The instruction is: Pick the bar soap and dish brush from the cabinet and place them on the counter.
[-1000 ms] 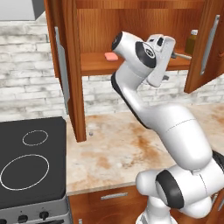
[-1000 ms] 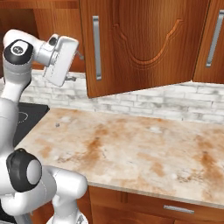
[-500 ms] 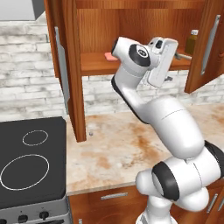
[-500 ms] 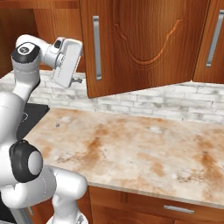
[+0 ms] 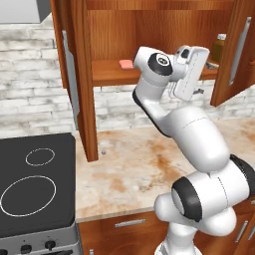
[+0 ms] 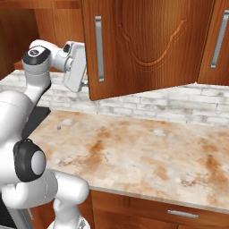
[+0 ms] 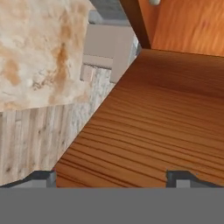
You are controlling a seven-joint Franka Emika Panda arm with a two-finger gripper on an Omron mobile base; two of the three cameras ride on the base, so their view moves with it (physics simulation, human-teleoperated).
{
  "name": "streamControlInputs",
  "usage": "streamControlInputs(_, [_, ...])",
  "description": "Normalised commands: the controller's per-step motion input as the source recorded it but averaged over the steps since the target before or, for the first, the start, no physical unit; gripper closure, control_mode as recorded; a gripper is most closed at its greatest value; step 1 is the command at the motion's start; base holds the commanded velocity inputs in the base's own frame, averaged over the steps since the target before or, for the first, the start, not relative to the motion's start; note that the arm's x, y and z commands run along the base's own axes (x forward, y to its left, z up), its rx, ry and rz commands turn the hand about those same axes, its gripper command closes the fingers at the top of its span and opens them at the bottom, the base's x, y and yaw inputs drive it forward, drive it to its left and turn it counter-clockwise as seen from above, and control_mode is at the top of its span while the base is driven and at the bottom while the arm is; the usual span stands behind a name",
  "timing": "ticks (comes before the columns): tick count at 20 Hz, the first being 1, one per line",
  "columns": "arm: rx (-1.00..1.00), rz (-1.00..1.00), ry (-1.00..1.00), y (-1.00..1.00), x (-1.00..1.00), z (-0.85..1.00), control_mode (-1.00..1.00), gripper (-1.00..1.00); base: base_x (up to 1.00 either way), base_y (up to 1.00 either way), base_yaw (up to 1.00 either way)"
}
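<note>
Brick wall and reddish wood make the background of this kitchen, with the cabinet standing open above the bench. On the cabinet's wooden shelf lies the bar soap, a small flat pink block, at the left part of the shelf and toward its back. It is probably light and stiff, but its smooth rounded faces may be slippery, so it seems best to take it across its two long sides, low and near the middle, with a firm and not too hard squeeze. Because it is so flat, the fingers must come almost down to the shelf board.

To the right of the soap, at the shelf's height, the hand is raised in front of the cabinet. Its jaws stand wide apart and hold nothing; the hand view looks at the wood of the open right cabinet door between the two fingertips. Further right of the soap, deep on the shelf, an amber jar stands. The dish brush cannot be made out. Below the shelf the bench carries neither item yet.
</note>
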Motion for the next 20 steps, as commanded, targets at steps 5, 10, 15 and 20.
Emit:
streamControlInputs(5, [-0.08, -0.12, -0.04, -0.13, -0.14, 0.01, -1.0, -1.0, 0.0, 0.0, 0.0])
streamControlInputs(10, [-0.03, -0.06, -0.06, -0.27, -0.28, -0.04, -1.0, -1.0, 0.0, 0.0, 0.0])
streamControlInputs(15, [0.0, -0.07, 0.0, -0.34, -0.24, -0.05, -1.0, -1.0, 0.0, 0.0, 0.0])
streamControlInputs(20, [0.0, -0.06, -0.01, -0.37, -0.28, -0.06, -1.0, -1.0, 0.0, 0.0, 0.0])
